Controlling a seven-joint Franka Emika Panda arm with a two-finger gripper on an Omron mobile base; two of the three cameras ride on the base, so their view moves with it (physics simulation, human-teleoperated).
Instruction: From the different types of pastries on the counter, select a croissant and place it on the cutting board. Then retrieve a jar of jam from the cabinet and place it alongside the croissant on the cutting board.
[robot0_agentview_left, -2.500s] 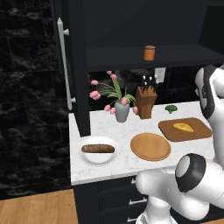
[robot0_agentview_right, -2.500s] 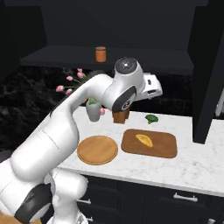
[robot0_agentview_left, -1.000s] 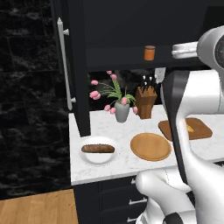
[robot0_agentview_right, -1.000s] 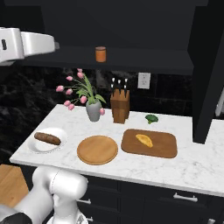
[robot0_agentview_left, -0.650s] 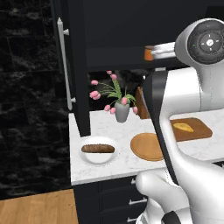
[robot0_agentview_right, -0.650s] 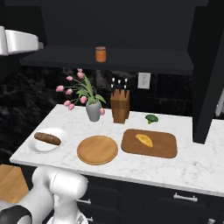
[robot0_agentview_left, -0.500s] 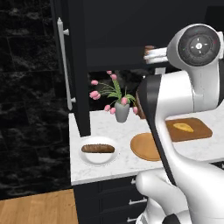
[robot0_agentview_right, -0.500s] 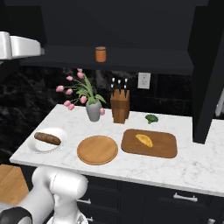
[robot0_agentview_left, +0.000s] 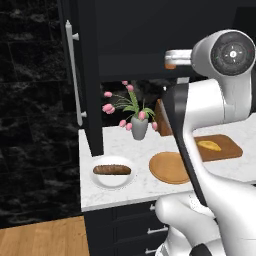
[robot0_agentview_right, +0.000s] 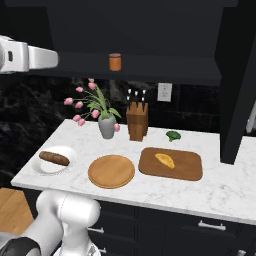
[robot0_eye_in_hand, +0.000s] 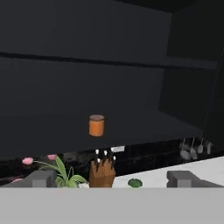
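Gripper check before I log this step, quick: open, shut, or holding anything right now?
Gripper: open, holding nothing; in the hand view its two dark fingertips stand wide apart, facing the small orange jam jar with a brownish lid on the dark cabinet shelf.

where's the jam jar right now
The jar of jam stands upright on the dark shelf of the cabinet, above the knife block and the vase of pink flowers; the hand view has it straight ahead.

Marble counter (robot0_agentview_right: 220, 192) (cutting board (robot0_agentview_right: 187, 167) atop)

croissant (robot0_agentview_left: 209, 146) on cutting board (robot0_agentview_left: 231, 145)
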